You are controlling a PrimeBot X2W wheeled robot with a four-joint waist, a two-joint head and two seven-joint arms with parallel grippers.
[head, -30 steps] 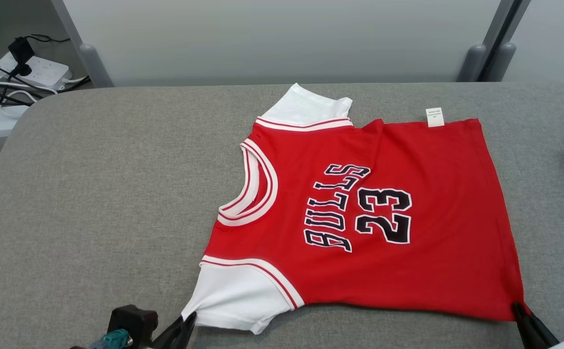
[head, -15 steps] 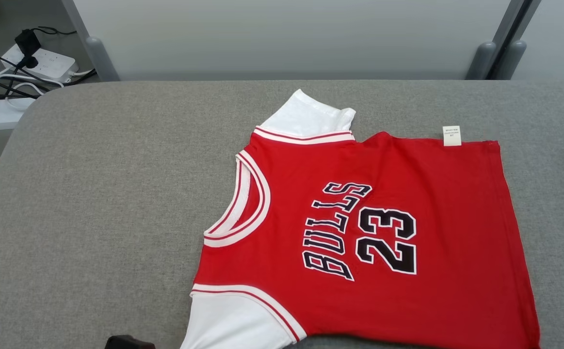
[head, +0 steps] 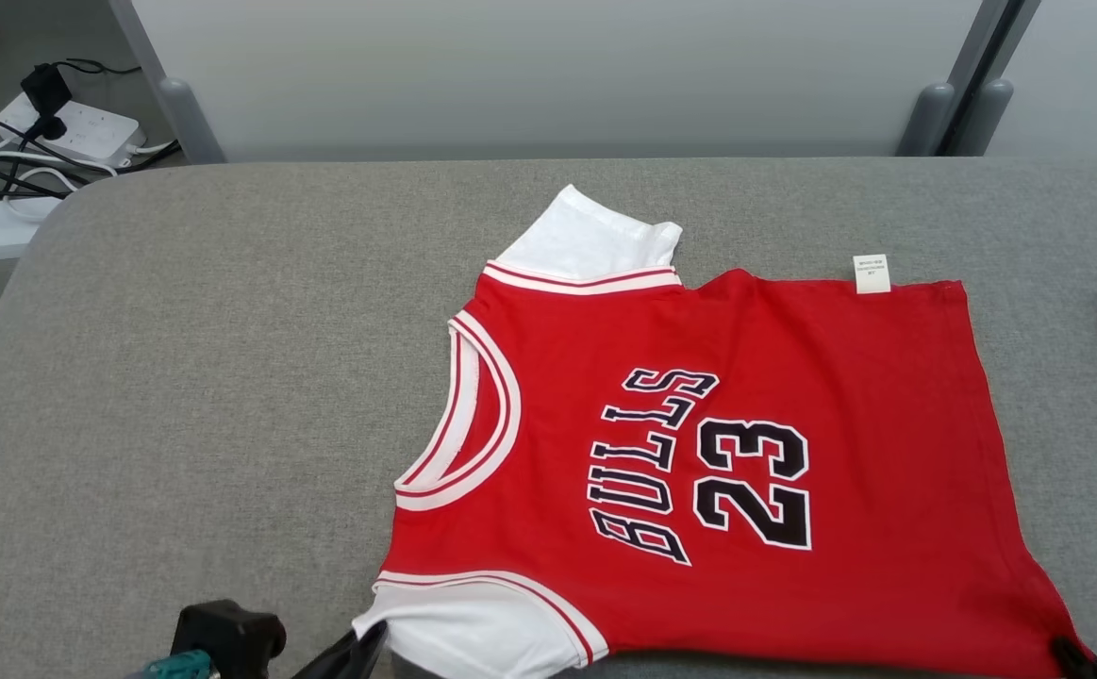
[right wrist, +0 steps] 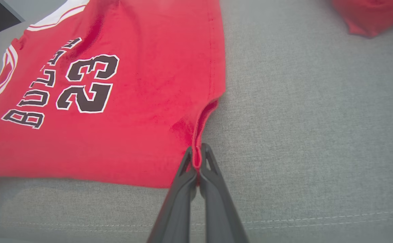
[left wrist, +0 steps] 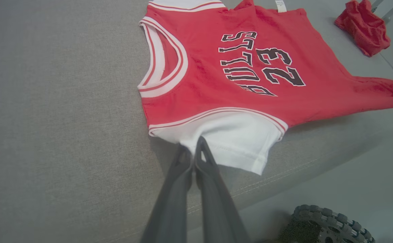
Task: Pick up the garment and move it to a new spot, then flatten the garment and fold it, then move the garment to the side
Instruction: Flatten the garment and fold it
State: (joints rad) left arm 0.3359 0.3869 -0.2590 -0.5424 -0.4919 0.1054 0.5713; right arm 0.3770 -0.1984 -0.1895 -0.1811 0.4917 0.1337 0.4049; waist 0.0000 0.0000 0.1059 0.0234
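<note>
- Logged garment: red jersey, white sleeves, "BULLS 23" face up, spread on grey surface, right of centre in head view and reaching close to the near edge.
- Noted collar toward robot's left, hem toward right, and white care label sticking out along far edge.
- Recorded jaws of left gripper pressed together on edge of near white sleeve.
- Recorded jaws of right gripper pinched narrow on near hem corner, with cloth drawn into a point there.
- Saw near edge stretched fairly straight between the two grips, and a shadow beneath it in left wrist view; cannot tell whether lifted off the surface.
- Found far sleeve lying flat.
- Also noted bunched red cloth on the surface, well apart beyond the hem side, and power strip with cables off the surface at far left.
</note>
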